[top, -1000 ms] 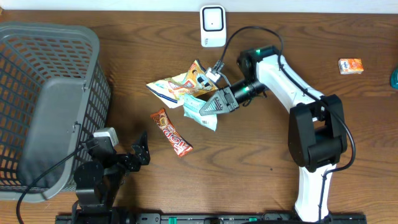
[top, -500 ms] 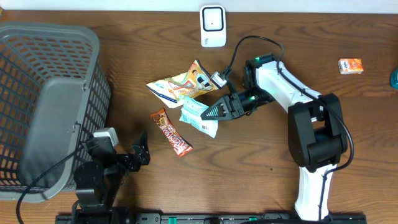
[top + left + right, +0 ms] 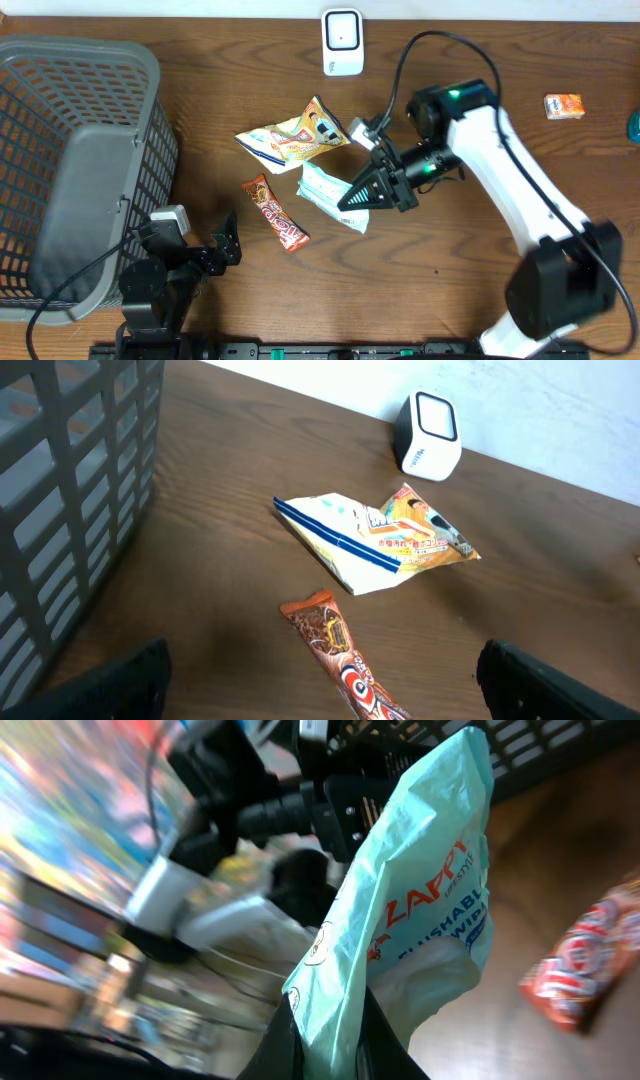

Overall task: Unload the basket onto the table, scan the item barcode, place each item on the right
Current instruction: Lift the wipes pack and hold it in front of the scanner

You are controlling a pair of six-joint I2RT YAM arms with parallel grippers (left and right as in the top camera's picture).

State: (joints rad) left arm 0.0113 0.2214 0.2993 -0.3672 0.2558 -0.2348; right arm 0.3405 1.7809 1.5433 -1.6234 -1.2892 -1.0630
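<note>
Overhead view: the right gripper (image 3: 347,199) sits near the middle of the table (image 3: 420,290), its jaws pressed together on one edge of the mint-green wipes packet (image 3: 322,185); the packet lies just right of the chocolate bar (image 3: 277,212) and just below the yellow snack bag (image 3: 295,135), well apart from the white scanner (image 3: 342,41) at the table's far edge; whether the packet's lower corner touches the wood or hangs clear of it cannot be told from above. The grey basket (image 3: 60,70) fills the left side; a small orange pack (image 3: 564,106) lies alone at the far right.

Right wrist view: the packet (image 3: 420,910) rises from between the dark fingers, pinched at its bottom edge; red and blue lettering faces the camera; the background is blurred.

Left wrist view: the left gripper (image 3: 226,247) hangs well above the table near the front edge, jaws spread wide and holding nothing; ahead of it lie the chocolate bar (image 3: 345,660), the snack bag (image 3: 375,540) and, beyond them, the scanner (image 3: 428,435); the basket's wall (image 3: 70,490) stands on the left.
</note>
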